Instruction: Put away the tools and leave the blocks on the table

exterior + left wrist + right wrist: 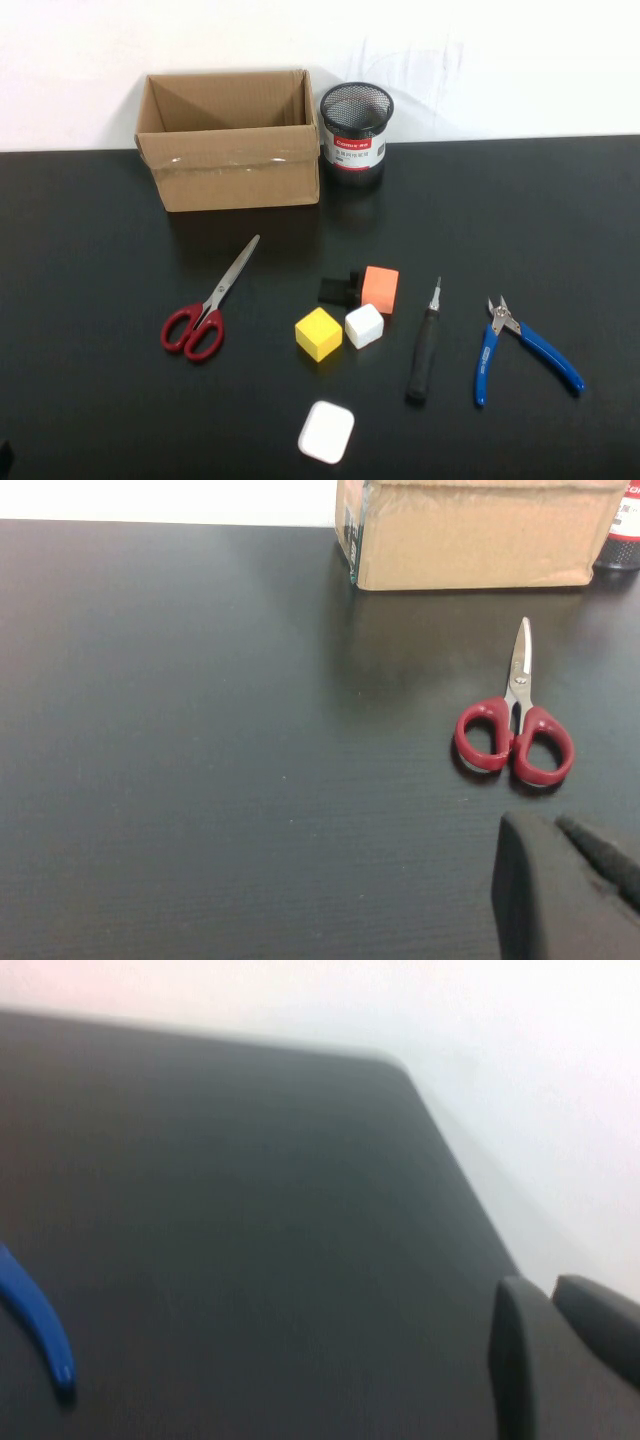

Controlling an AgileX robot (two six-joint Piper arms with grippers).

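Nothing has been put away yet, as far as I can judge: all three tools lie loose on the matt black worktop (90, 240), spread in a row in front of the open brown cardboard box (230, 140), which I'll use as the landmark. The red-handled steel scissors (205, 305) lie nearest it, just in front of its left half, blades shut and tips aimed back towards the box. Further to the right and nearer the robot lies the slim black-handled screwdriver (425, 345), its tip pointing towards the back wall, and beyond that, furthest right of the box, the blue-handled small pliers (520, 345). Between scissors and screwdriver sits the cluster of blocks: a yellow foam cube (318, 333) touching or just beside a smaller white cube (364, 326), behind them an orange cuboid (380, 289) against a little black piece (338, 290). A flat white rounded-corner piece (326, 431) lies alone, furthest from the box. Beside the box's right wall stands a black wire-mesh pen cup (356, 132). Both containers open upward, so either could take tools; which is meant I cannot say. The left claw (565, 895) hangs low over the worktop near the scissors' handles, the right claw (560, 1360) hovers near the pliers' blue handle; neither holds anything, and both are fully shut
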